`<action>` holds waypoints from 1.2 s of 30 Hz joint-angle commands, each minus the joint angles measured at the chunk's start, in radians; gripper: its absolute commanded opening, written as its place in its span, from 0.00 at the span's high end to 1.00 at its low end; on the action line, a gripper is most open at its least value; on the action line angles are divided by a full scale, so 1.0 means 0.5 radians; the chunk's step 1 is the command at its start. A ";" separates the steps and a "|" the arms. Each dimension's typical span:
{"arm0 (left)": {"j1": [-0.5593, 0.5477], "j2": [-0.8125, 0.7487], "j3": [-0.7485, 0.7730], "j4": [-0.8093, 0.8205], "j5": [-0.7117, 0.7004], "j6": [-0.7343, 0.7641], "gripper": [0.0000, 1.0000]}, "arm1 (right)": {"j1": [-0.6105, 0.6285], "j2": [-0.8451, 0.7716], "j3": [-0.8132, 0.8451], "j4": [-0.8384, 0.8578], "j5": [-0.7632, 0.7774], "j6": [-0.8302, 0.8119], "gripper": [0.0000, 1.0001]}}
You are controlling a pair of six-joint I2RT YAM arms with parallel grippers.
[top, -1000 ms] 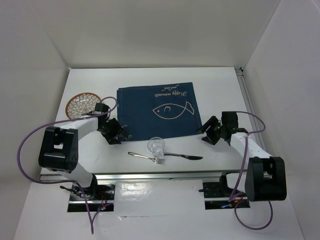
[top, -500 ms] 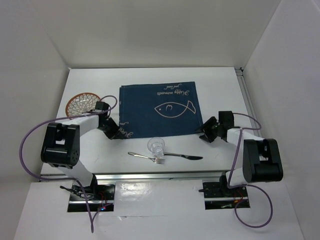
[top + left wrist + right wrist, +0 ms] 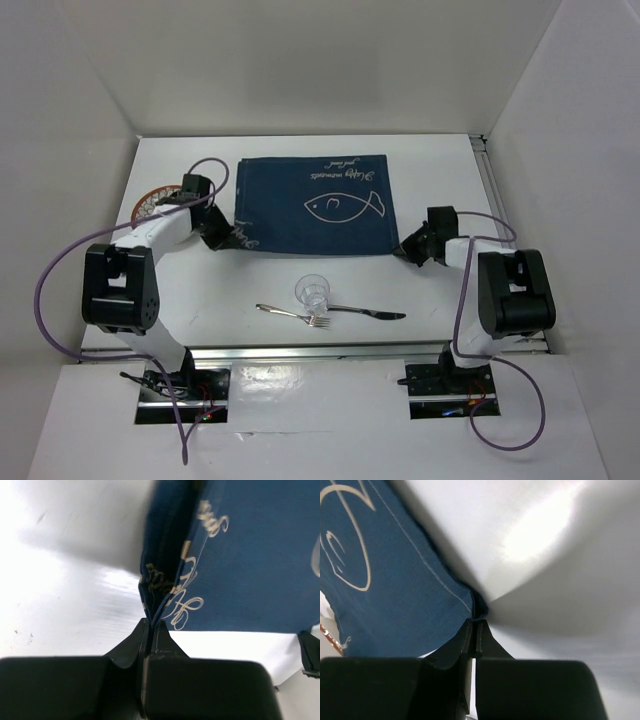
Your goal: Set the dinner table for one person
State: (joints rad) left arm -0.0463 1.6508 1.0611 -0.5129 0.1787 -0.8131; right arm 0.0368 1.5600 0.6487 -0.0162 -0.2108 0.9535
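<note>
L end effector (image 3: 218, 238) is clenched on the near-left corner of the dark blue fish-print placemat (image 3: 315, 205); the L wrist view shows the cloth bunched into a fold between the closed fingers. R end effector (image 3: 408, 247) is clamped on the near-right corner, w/ fabric nipped at the tips. The placemat is spread over the far-middle of the white surface (image 3: 440, 180), print upside-down in the top view. Nearer the bases stands a clear glass (image 3: 312, 291), w/ fork (image 3: 293, 314) & knife (image 3: 366, 313) just in front, ends close together. A patterned plate (image 3: 152, 201) sits far left, partly hidden by the L arm.
</note>
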 commanded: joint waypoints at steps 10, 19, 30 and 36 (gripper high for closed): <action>0.135 0.297 1.519 -0.404 0.149 0.374 1.00 | 0.052 0.055 1.417 -0.302 0.176 -0.308 1.00; 0.228 -0.034 0.709 -0.088 0.354 0.375 1.00 | 0.089 -0.414 0.569 -0.225 0.158 -0.355 1.00; 0.188 -0.378 -0.009 -0.081 0.124 0.414 0.14 | 0.114 -0.706 -0.052 -0.408 0.231 -0.416 0.06; 0.114 -0.348 0.292 -0.153 0.032 0.454 0.43 | 0.114 -0.586 0.279 -0.569 0.397 -0.459 0.07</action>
State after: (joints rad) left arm 0.0357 1.4860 1.1534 -0.6075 0.2276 -0.6239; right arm 0.0921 1.2453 0.7177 -0.2497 -0.0750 0.7540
